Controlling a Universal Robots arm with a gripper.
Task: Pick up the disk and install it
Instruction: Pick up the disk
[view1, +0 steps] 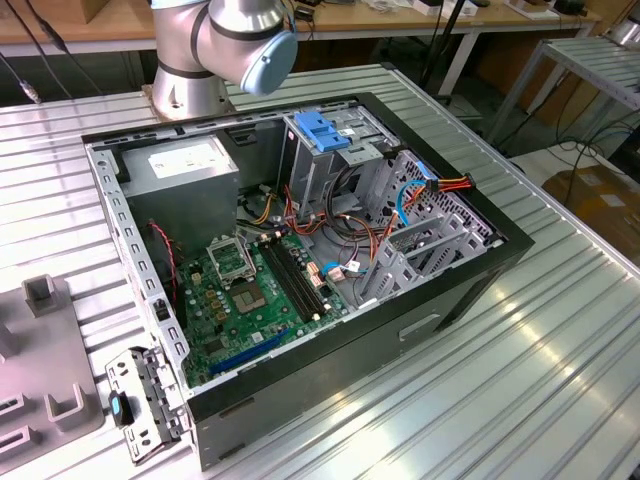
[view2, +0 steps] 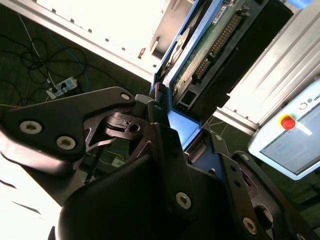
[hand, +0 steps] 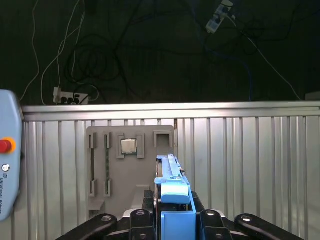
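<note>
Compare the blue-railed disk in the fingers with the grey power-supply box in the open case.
The flat, blue-railed rectangular disk is clamped between the black fingers; the grey metal power-supply box sits in a corner of the open black computer case. The disk shows a bare green circuit board in the second wrist view; the power-supply box shows a closed grey shell with a white label. Both are rectangular computer parts.

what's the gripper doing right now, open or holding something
Gripper: closed, holding the disk between its fingers.
</note>
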